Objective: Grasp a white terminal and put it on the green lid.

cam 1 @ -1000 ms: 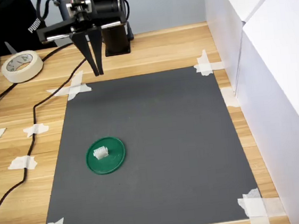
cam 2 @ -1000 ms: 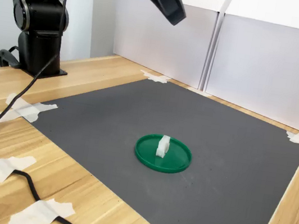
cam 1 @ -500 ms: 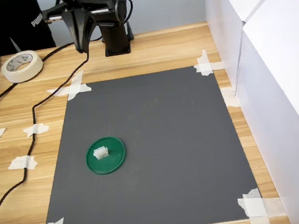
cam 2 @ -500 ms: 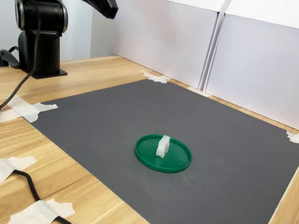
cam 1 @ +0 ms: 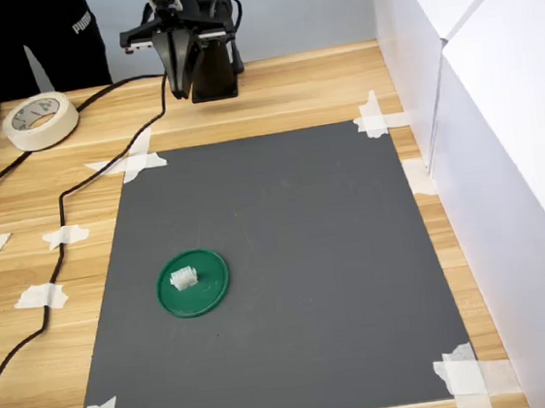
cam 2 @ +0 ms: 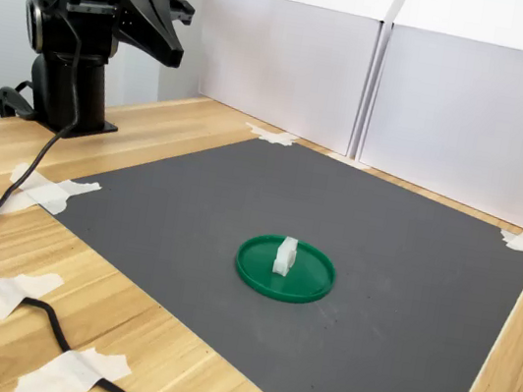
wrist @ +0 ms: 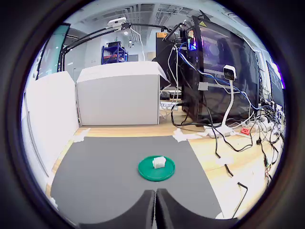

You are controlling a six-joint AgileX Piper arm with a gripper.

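A wooden table (cam 1: 280, 91) is carrying the whole scene, and a dark grey mat (cam 1: 289, 270) is lying flat on it, taped down at its corners with torn white tape pieces (cam 1: 372, 115). White panels (cam 1: 480, 94) are standing along the mat's edge at the first exterior view's right. Taking the mat as the landmark, the arm's black base (cam 1: 212, 69) is standing on the bare wood just beyond the mat's far edge in the first exterior view, and the gripper (cam 1: 180, 85) is hanging in the air beside that base, off the mat and well apart from everything lying on it. In the wrist view its two dark fingers (wrist: 143, 210) are pressing together with no gap between them and nothing caught there, so the jaws are closed and empty.

A black cable (cam 1: 67, 201) is trailing across the wood off the mat's edge at the first exterior view's left, and a roll of white tape (cam 1: 39, 119) is sitting on the wood beyond that same side.

The green lid (cam 1: 209, 291) is lying flat on the mat, nearer its edge at the first exterior view's left. The white terminal (cam 1: 183, 277) is resting on the lid, inside its rim; in the second exterior view it (cam 2: 285, 255) appears to be standing on one narrow side, though it is too small to say for sure.
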